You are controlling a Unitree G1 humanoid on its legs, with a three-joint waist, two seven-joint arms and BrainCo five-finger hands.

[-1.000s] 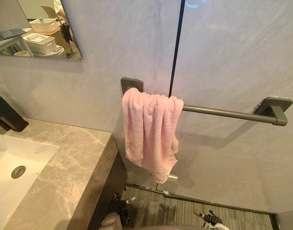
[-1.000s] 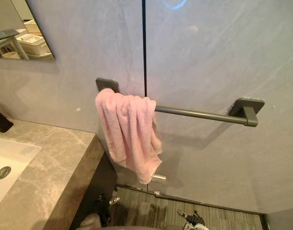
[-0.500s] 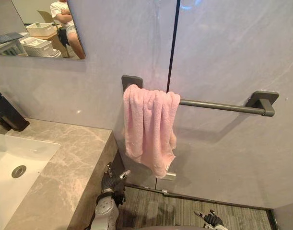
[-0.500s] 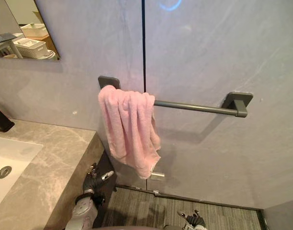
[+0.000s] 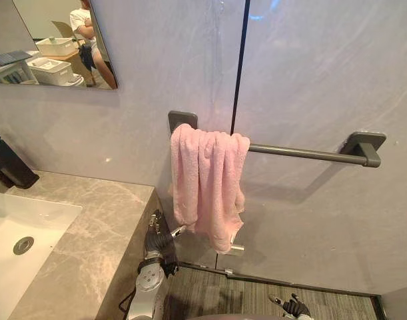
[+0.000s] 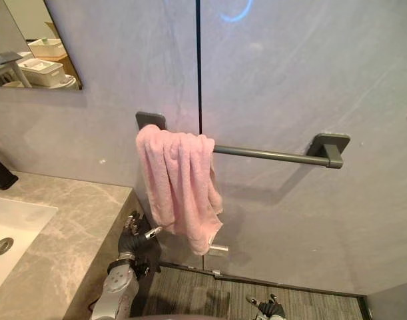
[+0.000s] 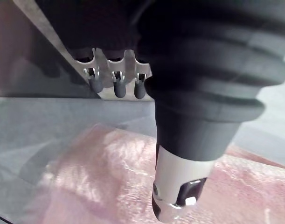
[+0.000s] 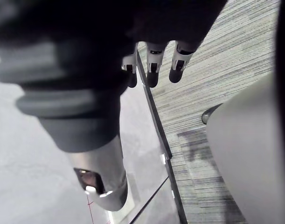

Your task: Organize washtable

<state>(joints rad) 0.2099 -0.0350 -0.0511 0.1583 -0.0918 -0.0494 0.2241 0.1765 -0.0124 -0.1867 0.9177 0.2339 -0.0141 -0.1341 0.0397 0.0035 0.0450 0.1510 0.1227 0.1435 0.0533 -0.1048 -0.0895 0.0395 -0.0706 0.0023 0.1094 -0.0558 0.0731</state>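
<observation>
Left hand (image 5: 160, 239) upright, seemingly relaxed, beside towel (image 5: 206, 180)

No writing, label or number can be read.

1. The towel (image 5: 206, 183) is plain pale pink, with no print or stripe.
2. The towel bar (image 5: 303, 153) and its brackets are matte dark grey.
3. The wall panels (image 5: 310, 73) are light grey with faint paler streaks (a thin black seam runs between them).
4. The countertop (image 5: 96, 233) is grey-brown marble with pale veins.
5. The sink (image 5: 30, 223) is white and the faucet (image 5: 10, 167) is black.
6. The floor (image 5: 270, 293) is grey with fine darker stripes.
7. The left hand (image 5: 163, 241) is silver with dark fingertips and a black cover.
</observation>
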